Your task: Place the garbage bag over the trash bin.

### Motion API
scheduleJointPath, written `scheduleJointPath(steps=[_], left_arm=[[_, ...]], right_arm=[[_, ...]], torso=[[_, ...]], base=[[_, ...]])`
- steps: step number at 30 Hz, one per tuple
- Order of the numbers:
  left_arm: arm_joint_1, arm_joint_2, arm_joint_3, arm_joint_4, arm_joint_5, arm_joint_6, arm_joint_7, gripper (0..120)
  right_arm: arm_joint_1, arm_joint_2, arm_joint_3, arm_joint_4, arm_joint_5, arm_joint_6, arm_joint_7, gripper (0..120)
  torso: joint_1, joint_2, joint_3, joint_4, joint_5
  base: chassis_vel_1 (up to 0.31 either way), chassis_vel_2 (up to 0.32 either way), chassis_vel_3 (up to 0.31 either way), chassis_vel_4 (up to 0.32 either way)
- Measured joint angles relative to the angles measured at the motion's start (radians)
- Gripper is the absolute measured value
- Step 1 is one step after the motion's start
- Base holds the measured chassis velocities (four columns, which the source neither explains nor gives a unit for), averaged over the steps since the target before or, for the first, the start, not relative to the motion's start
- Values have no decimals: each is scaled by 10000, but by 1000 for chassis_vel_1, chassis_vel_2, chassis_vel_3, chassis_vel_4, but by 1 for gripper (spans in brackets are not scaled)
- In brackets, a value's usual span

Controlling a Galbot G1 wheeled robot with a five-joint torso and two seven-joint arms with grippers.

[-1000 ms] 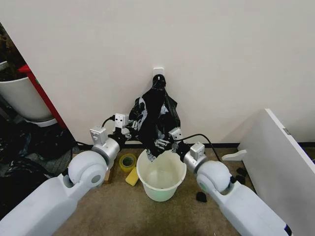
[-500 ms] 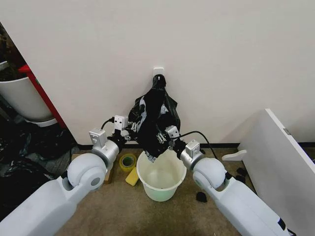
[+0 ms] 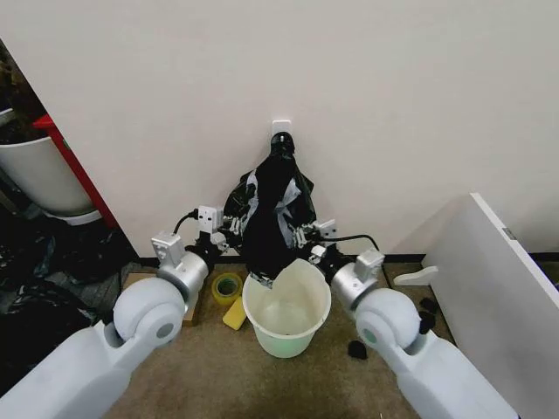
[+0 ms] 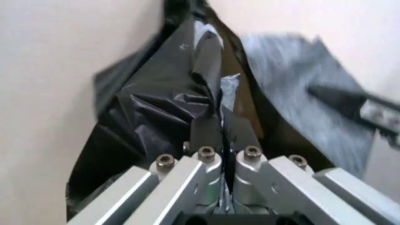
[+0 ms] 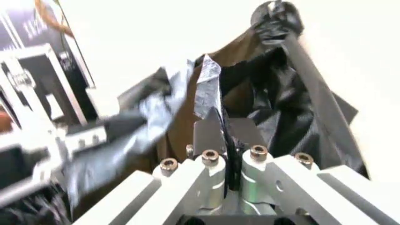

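Both pincers, left (image 4: 222,136) and right (image 5: 224,133), clamped on the garbage bag (image 3: 271,218) (right one now farther right) above the trash bin (image 3: 286,307).

Right pincer (image 3: 301,234): risen from the trash bin (image 3: 286,307) rim, now higher against the garbage bag (image 3: 271,218).
Left pincer (image 3: 229,234): shifted slightly outward.
Garbage bag: hangs about as wide, drawn straighter.

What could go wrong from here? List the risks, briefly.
1. The garbage bag hangs bunched at the white hook; pulling with the left gripper and right gripper pinched on thin film may tear it.
2. Both grips hold just a narrow edge, so the film could slip free.
3. The bag's lower end is barely over the trash bin rim, so it may not open around it.
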Motion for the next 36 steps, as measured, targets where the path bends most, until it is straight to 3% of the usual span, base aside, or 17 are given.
scheduleJointPath(steps=[7, 17, 24, 30, 36], left_arm=[[994, 91, -18, -587, 100, -57, 34, 0], [1701, -142, -6, -504, 151, -106, -215, 0], [2574, -104, -94, -895, 218, -196, -238, 0], [2701, -291, -23, -580, 408, -292, -294, 0], [2550, -612, 263, 435, 932, -580, -134, 0]], right_arm=[[-1458, -85, 726, 1011, 360, -13, 62, 0], [-3093, 491, 1095, 1075, 201, 286, 110, 0], [-4031, 759, 1079, 1393, 88, 484, 135, 0], [-4385, 885, 1024, 1313, -13, 608, 166, 0], [-4349, 1303, 881, 20, -95, 1058, 311, 0]], torso=[[-2, 0, -1, 0, -2], [-1, 0, 1, 0, -2], [-1, 0, 0, 1, -2], [0, 1, 0, 0, -3], [0, -1, 1, -1, -1]], base=[[0, 0, 0, 0], [0, 0, 0, 0], [0, 0, 0, 0], [0, 0, 0, 0], [0, 0, 0, 0]])
